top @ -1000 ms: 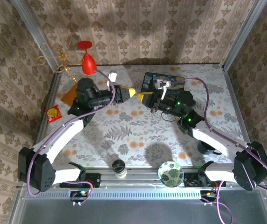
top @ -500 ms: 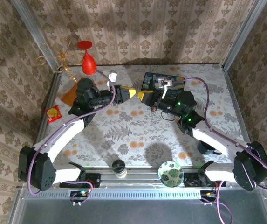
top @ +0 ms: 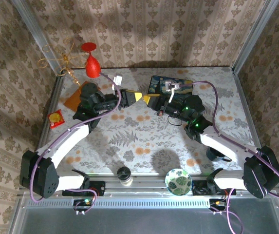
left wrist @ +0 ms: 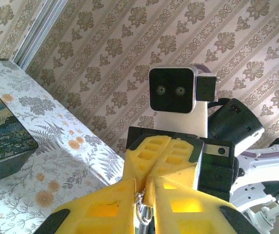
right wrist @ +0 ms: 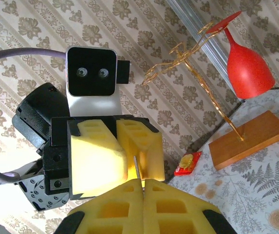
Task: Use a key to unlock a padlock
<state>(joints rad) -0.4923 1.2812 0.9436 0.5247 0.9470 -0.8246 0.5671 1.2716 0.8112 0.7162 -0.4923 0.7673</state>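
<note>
Just left of the box (top: 158, 84), above the counter (top: 129, 141), the left fingers (top: 136, 96) and the right fingers (top: 149, 101) met tip to tip. The left fingers were nearly together, clamped on the padlock (left wrist: 140, 208), a silvery bit of it showing between them and its body hidden. The right fingers were pressed together on the key (right wrist: 136, 168), whose thin blade stuck out towards the padlock, both just left of the box.
</note>
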